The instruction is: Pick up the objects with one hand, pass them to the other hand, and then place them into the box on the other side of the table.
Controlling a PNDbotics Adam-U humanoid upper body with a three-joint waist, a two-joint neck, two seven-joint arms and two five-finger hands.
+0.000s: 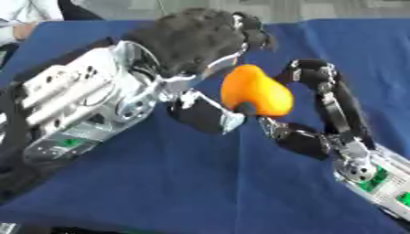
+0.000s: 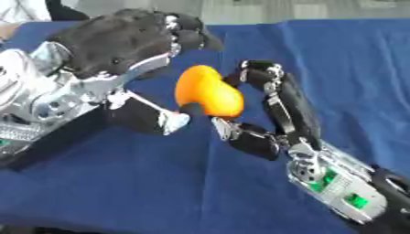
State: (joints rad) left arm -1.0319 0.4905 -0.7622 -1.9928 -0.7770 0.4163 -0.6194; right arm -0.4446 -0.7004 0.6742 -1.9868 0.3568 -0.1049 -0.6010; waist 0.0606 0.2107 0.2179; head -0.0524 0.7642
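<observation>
An orange, pear-shaped object sits between the robot's two hands above a table covered in blue cloth, caught at the point where both hands meet around it. No box or other container appears in either view. The right hand reaches in from the lower right, its fingers curved up and over the far side of the object and its thumb against the lower near side, so the object is clamped between them. The left hand comes in from the left, its dark back towards the camera and fingers curled above the object's top, with its thumb tip touching the object's lower left edge. Whether the left hand truly grips it cannot be told.
</observation>
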